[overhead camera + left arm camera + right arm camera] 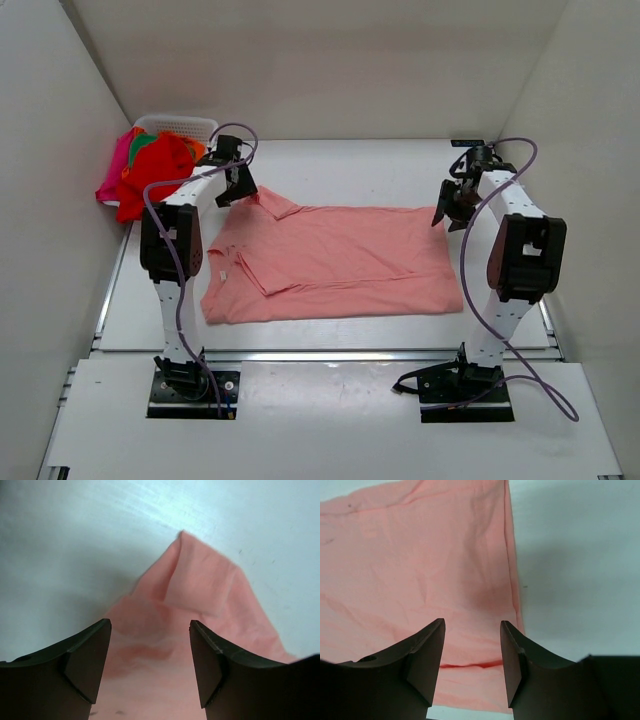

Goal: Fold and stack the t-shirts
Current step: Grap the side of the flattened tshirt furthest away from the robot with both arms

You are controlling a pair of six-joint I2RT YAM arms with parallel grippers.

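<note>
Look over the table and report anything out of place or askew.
Two things. The pink shirt lies flat but uneven, a pointed flap poking out at its far left end. In the far left corner, the heap of red and magenta shirts spills over the front of the basket. No damage shows.

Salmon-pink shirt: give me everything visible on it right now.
The large salmon-pink cloth t-shirt lies flat on the white table, folded into a rough rectangle running left to right. Its neck end is at the left, with a sleeve tucked inward there, and the straight hem is at the right. It is plain, soft and lightly wrinkled. The left gripper hovers open over its peaked far-left corner, and the right gripper is open over the right edge. Neither grips it.
</note>
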